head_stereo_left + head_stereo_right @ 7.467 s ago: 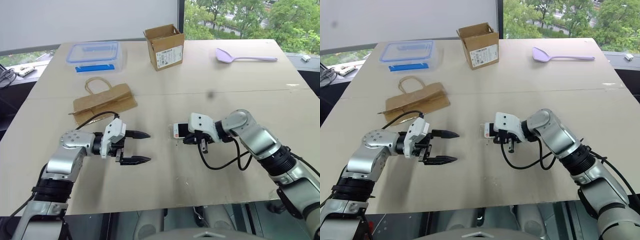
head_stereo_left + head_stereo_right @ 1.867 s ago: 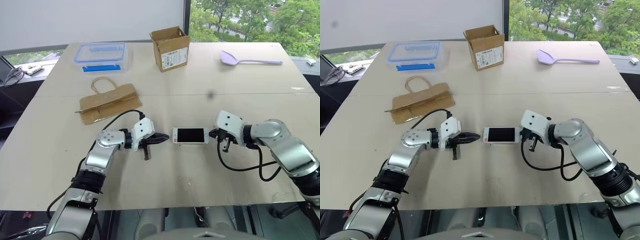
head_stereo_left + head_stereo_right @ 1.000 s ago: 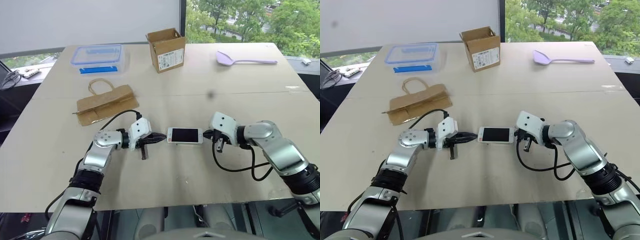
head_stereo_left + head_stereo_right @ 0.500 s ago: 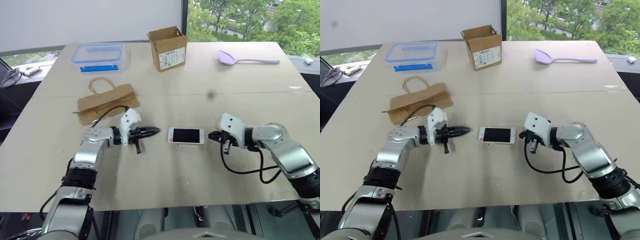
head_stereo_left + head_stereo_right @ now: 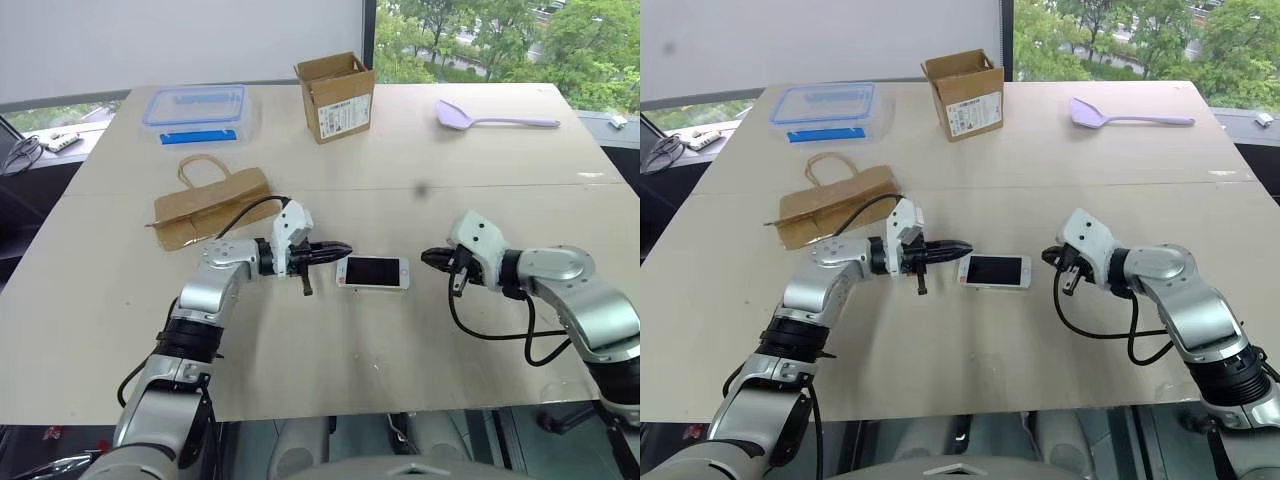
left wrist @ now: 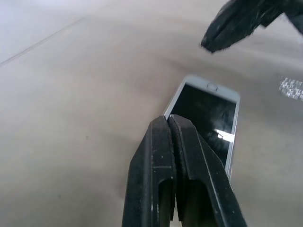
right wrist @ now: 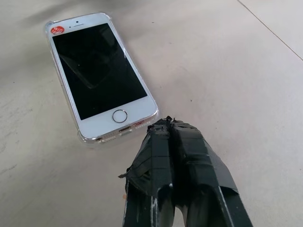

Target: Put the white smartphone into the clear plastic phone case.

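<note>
both pincers pressed together, empty, at either end of the phone.

left gripper [image 5: 340,247] points at one short end of the white smartphone [image 5: 373,272], right gripper [image 5: 428,258] hovers just off the home-button end. phone lies screen up, seated in the clear plastic phone case [image 7: 90,138], toward the near edge of the table [image 5: 400,180], about midway along it. paper bag [image 5: 210,205], lidded box [image 5: 195,108], carton [image 5: 336,95] and purple spatula [image 5: 490,117] sit toward the far edge.
</note>
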Controlling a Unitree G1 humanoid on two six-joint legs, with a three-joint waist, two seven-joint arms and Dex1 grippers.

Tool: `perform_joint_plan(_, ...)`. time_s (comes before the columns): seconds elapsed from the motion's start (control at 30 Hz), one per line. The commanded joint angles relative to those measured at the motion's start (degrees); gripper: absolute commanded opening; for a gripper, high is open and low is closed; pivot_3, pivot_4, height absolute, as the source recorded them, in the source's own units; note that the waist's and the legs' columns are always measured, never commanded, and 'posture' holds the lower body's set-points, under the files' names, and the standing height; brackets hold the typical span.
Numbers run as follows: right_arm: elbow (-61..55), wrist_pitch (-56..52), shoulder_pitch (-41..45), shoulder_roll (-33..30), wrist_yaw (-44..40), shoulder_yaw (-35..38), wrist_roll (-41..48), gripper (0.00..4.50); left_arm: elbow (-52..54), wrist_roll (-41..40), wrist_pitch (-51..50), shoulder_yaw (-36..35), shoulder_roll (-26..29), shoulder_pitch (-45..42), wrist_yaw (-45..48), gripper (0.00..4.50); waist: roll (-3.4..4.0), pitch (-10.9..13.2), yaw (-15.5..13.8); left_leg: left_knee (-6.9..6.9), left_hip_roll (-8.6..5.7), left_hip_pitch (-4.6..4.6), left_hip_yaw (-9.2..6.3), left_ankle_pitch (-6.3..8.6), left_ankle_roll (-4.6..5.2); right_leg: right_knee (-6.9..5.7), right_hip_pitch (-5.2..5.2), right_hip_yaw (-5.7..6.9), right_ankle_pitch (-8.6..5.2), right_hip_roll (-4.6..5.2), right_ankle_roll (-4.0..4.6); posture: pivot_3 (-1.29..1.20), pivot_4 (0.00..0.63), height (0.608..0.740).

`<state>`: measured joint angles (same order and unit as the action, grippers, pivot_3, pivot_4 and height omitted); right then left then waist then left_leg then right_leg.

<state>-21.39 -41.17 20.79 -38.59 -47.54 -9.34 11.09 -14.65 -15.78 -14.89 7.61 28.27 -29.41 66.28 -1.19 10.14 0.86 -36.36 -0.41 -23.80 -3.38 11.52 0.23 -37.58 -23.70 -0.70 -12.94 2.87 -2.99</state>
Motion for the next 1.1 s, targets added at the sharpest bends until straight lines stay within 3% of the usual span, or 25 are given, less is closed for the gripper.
perform_joint_plan(0.03, -2.09, 0.13, 0.15, -0.05, 0.53, -0.05, 0.39, 0.0, 0.28, 3.25, 1.14, 1.77, 1.74, -0.14, -0.46, 0.07, 0.0, 0.0, -0.05, 0.0, 0.0, 0.0, 0.0, 0.0, 0.0, 0.01, 0.0, 0.0, 0.0, 0.0, 0.0, 0.0, 0.15, 0.74)
perform_joint_plan(0.33, -1.64, 0.74, 0.51, -1.12, 0.11, -1.53, -0.07, 0.0, 0.32, 5.59, 2.54, 2.14, 2.76, 0.4, -0.54, 0.07, 0.0, 0.0, -0.05, 0.0, 0.01, 0.02, 0.0, 0.0, 0.0, 0.0, 0.0, 0.0, -0.01, 0.02, 0.0, 0.0, 0.15, 0.74)
perform_joint_plan(0.47, -1.13, 1.11, 0.61, -1.95, -0.08, -2.17, -0.81, 0.0, 1.48, -0.24, -2.35, -3.23, 1.39, 0.04, -2.28, 0.07, 0.0, 0.0, -0.03, 0.0, 0.02, 0.01, 0.0, 0.0, 0.0, -0.01, 0.0, 0.0, -0.01, 0.02, -0.01, 0.0, 0.15, 0.74)
perform_joint_plan(0.63, -1.33, 0.91, 0.42, -3.57, -1.02, -2.43, -0.94, 0.0, 2.05, 0.49, -1.81, -4.02, 5.48, 2.47, -0.72, 0.07, 0.01, 0.02, 0.12, 0.0, 0.02, 0.02, 0.0, 0.0, 0.0, -0.01, 0.0, 0.0, -0.03, 0.01, -0.04, 0.0, 0.15, 0.74)
perform_joint_plan(0.87, -1.48, 0.93, 0.46, -3.77, -1.69, -3.5, -1.07, 0.0, 4.52, 1.29, -0.63, -1.51, 7.26, 5.27, 1.76, 0.07, 0.01, 0.02, -0.18, 0.0, 0.06, -0.01, -0.01, 0.0, 0.0, 0.02, 0.0, 0.01, -0.02, 0.09, -0.02, 0.0, 0.15, 0.74)
perform_joint_plan(1.1, 0.11, 2.11, 2.04, -2.55, -2.93, -7.69, -2.37, 0.0, 5.51, 1.64, -0.29, 1.16, 4.48, 4.6, 1.28, 0.07, 0.01, 0.02, -0.09, 0.0, 0.05, 0.0, 0.0, 0.0, 0.0, 0.01, 0.0, 0.01, -0.13, 0.09, 0.18, 0.0, 0.15, 0.74)
